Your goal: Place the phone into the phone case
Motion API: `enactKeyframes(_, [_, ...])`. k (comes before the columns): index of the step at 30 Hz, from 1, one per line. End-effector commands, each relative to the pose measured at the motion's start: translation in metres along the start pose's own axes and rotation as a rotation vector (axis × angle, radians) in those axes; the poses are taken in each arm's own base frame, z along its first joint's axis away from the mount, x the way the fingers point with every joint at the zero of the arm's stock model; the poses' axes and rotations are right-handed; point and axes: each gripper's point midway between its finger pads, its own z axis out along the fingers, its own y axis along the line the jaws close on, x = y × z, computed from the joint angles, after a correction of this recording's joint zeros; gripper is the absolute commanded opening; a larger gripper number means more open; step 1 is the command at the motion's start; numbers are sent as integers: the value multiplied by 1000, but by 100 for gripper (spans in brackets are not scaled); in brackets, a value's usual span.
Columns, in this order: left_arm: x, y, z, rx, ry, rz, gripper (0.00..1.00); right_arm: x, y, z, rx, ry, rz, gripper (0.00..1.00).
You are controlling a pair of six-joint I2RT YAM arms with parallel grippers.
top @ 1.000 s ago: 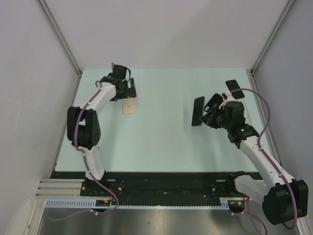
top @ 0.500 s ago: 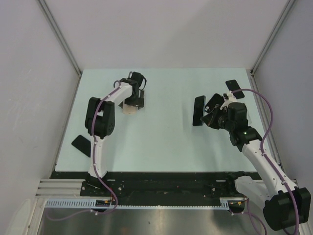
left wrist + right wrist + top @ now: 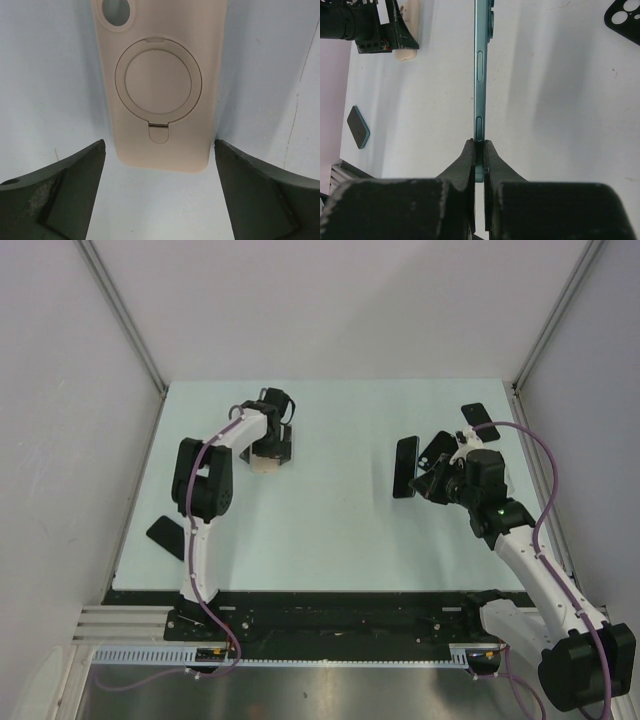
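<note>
over on the left the left gripper (image 3: pixel 277 432) hangs low above a pale beige rubbery phone case (image 3: pixel 159 85), its jaws spread wide with one dark finger either side of the case's near short end and a strip of bare surface showing between each finger and the case, so nothing is grasped there. the case lies flat on the pale blue-green worktop (image 3: pixel 330 530) towards the far left, outer side up, with a round fold-flat ring stand in its middle and the rounded camera cut-out at the end away from the wrist. on the right half the right gripper (image 3: pixel 479 145) has its jaws closed tight on the near end of a slim teal phone (image 3: pixel 480 75), which stands on edge, its narrow side with two long buttons turned up to the wrist camera; from where i stand i cannot tell whether its lower edge touches the worktop. the phone and the beige case are well apart, across the middle of the worktop from each other. a black phone case with lens holes (image 3: pixel 624 17) lies near the far right corner, and a small dark slab with a teal rim (image 3: pixel 165 537) lies at the near left edge, beside the left arm.
</note>
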Motion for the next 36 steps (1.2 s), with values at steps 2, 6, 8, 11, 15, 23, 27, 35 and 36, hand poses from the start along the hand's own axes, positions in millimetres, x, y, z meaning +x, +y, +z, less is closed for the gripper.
enactKeyframes(2, [7, 7, 6, 19, 14, -34, 91, -14, 14, -9, -58, -70, -26, 0])
enactKeyframes(6, [14, 3, 4, 55, 31, -34, 77, -14, 17, -10, -76, -74, -20, 0])
enactKeyframes(8, [21, -5, 2, 109, 41, -41, 73, -14, 18, -12, -77, -76, -20, 0])
enactKeyframes(11, [21, -23, -26, 301, 8, -97, 66, -14, 17, -13, -73, -78, -15, 0])
enactKeyframes(15, [33, -63, -71, 659, -8, -155, 61, -14, 18, -16, -74, -82, -14, 0])
enactKeyframes(23, [30, -29, -84, 533, -91, -183, 80, -13, 21, -17, -85, -85, -6, 0])
enactKeyframes(27, [-1, 11, -74, 288, -170, -129, 94, -11, 24, -19, -90, -85, -5, 0])
enactKeyframes(35, [-37, 23, -33, 124, -140, -23, 100, -13, 27, -21, -94, -99, -11, 0])
enactKeyframes(36, [-39, 22, -32, 123, -140, -12, 100, -12, 26, -20, -94, -95, -11, 0])
